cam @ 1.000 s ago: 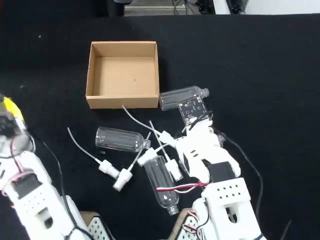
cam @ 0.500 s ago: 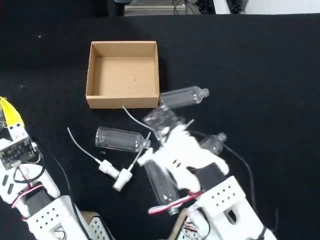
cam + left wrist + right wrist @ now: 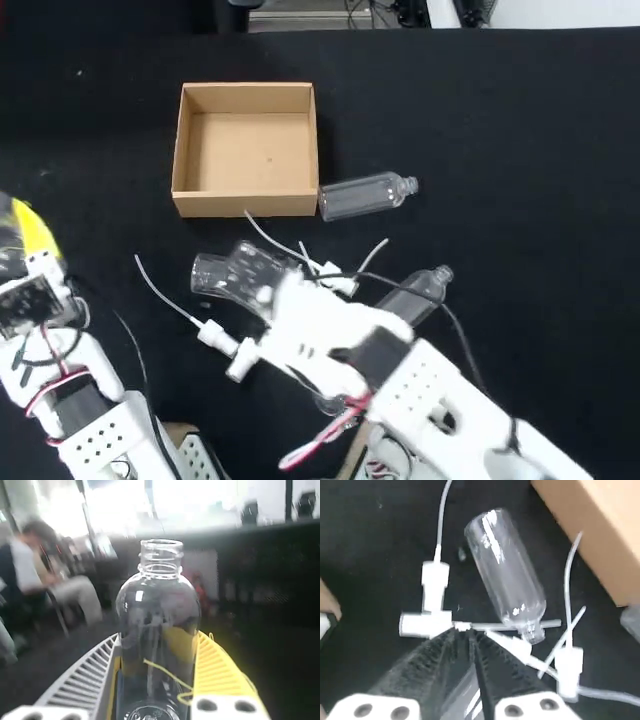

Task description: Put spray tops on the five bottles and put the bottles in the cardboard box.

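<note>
1. Swinging the right gripper from the right side of the pile, near the box-side bottle, across to the left of centre in the high view, and laying the arm over the loose spray tops
2. Keeping its black fingers pressed almost together, with only a thin slit between them and nothing visibly clamped; parking the tips right at the tube end of one of two spray tops that touch in a T, close to the neck of a lying bottle, contact not clear
3. Uncovering by that sweep another bare bottle right of centre in the high view
4. Pinching an uncapped bottle upright in the left gripper, with white and yellow jaws flanking its sides and the open mouth uppermost; staying at the lower left edge of the high view, shifting only slightly over the last second
5. Leaving the cardboard box in the upper left of the high view with nothing inside, and no bottle wearing a top yet
6. Seemingly setting up the first capping: heading for a spray top with the right gripper to carry it to the bottle waiting in the left
7. Needing, by this reading, the fingers spread before any grasp, then the long dip tube threaded into the narrow mouth; risking tangled tubes dragging neighbouring tops along
</note>
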`<state>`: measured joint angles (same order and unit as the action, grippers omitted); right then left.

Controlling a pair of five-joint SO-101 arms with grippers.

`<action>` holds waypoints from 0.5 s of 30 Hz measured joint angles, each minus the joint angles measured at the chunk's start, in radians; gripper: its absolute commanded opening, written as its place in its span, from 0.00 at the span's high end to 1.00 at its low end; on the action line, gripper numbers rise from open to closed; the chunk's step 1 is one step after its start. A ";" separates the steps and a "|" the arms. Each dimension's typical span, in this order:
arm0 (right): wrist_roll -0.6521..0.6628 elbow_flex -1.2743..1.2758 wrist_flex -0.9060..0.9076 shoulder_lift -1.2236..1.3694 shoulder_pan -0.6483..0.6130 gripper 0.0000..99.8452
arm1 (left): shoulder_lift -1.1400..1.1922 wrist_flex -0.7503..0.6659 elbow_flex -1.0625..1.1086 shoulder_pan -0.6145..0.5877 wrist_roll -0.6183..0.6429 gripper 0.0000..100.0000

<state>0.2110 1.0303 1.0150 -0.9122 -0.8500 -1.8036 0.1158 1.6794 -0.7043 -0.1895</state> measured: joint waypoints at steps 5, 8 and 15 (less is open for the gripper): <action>-0.003 -0.137 -0.002 0.278 -0.075 0.98 | 0.000 0.180 0.000 0.026 0.126 0.97; -0.044 -0.176 -0.023 0.425 -0.107 0.95 | 0.000 0.201 0.000 0.029 0.155 0.97; -0.143 -0.267 -0.091 0.641 -0.123 0.77 | 0.000 0.255 0.000 0.032 0.232 0.97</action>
<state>0.0683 0.7633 0.9244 -0.2708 -0.9728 -1.8036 0.3705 1.6794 -0.6720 0.0422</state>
